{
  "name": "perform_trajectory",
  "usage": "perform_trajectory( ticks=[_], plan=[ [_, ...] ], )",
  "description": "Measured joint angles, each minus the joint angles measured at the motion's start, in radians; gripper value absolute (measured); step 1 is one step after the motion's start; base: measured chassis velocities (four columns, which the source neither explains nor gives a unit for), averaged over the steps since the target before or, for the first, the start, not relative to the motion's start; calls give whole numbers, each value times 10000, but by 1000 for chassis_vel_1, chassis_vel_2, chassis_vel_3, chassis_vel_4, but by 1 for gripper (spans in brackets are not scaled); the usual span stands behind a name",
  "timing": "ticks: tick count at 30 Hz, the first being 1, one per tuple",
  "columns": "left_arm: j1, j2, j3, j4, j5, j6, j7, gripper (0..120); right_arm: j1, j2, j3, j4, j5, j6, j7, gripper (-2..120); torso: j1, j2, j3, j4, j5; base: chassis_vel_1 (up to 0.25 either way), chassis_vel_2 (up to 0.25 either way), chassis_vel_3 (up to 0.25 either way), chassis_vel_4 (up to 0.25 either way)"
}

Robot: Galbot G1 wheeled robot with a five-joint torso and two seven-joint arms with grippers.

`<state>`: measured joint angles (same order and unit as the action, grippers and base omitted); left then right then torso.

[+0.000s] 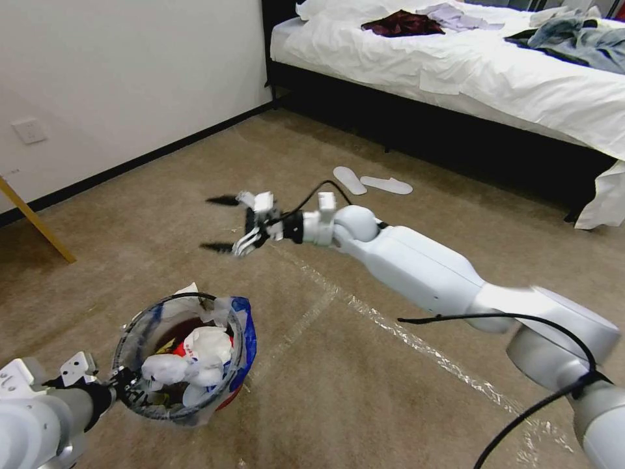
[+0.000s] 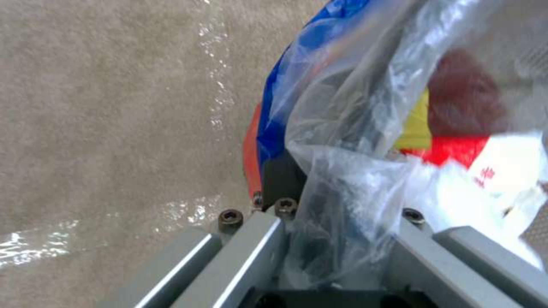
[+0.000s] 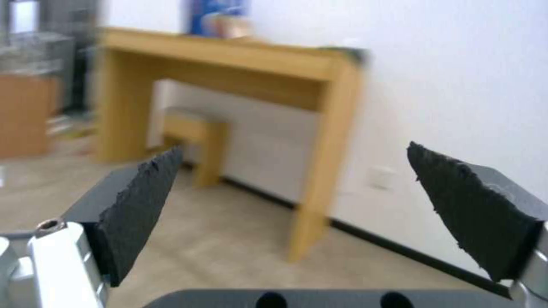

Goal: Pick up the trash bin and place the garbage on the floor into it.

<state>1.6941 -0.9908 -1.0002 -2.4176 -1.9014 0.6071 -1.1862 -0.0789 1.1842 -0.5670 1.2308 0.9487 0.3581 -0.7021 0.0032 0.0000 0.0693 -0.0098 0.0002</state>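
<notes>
At the low left of the head view, the left pincer (image 1: 127, 384) is clamped on the near rim of the trash bin (image 1: 237, 355). The left wrist view shows the same grip close up: the grey fingers (image 2: 251, 256) squeeze the dark rim and the clear bag with blue edges. The bin is round with a red base and is held over the carpet (image 1: 325, 404). Inside it lies garbage (image 1: 195, 361): crumpled white tissues, a red wrapper and a yellow scrap. A strip of clear tape (image 1: 390, 329) runs across the carpet just right of the bin.

Further right, the right arm reaches out over the floor, and the right pincer (image 1: 221, 225) hangs in the air with its two black fingertips wide apart and nothing between them. In the right wrist view the dark pads (image 3: 137, 205) point toward a white wall and a wooden bench (image 3: 228, 60). Two white slippers (image 1: 371, 182) lie on the carpet beyond the arm, near the bed (image 1: 488, 71) with white sheets and clothes on it.
</notes>
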Motion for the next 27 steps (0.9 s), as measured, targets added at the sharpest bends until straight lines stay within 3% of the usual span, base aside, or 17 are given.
perform_trajectory(
  ticks=[2, 9, 11, 15, 17, 27],
  plan=[
    [122, 190, -289, -27, -168, 12, -60, 0, -492, -442, 812, 151, 18, 103, 675, 100, 0, 0, 0, 0, 0, 0, 0, 0, 0],
    [317, 472, -821, 92, -346, 127, -145, 0, -1481, -947, 2235, 385, -355, 198, 2042, 100, 0, 0, -1, 2, -1, 0, 0, 0, 0],
    [499, 596, -1145, 172, -375, 193, -147, 0, -2581, -1152, 3129, 838, -940, 111, 3021, 100, 0, 0, -1, 1, -1, 0, 0, 0, 0],
    [546, 675, -1328, 225, -413, 216, -136, 0, -3431, -1192, 3649, 1264, -1171, -116, 3777, 100, 0, 0, -1, 2, 0, 0, 0, 0, 0],
    [594, 760, -1558, 348, -432, 246, -112, 0, -4510, -1114, 4324, 1818, -1165, -333, 4838, 100, 0, 0, -1, 0, 2, 0, 0, 0, 0],
    [661, 865, -1934, 699, -269, 376, 21, 0, -6677, -876, 5962, 2567, -1998, -377, 5462, 100, -1, 1, -1, 1, -2, 0, 0, 0, 0]
  ],
)
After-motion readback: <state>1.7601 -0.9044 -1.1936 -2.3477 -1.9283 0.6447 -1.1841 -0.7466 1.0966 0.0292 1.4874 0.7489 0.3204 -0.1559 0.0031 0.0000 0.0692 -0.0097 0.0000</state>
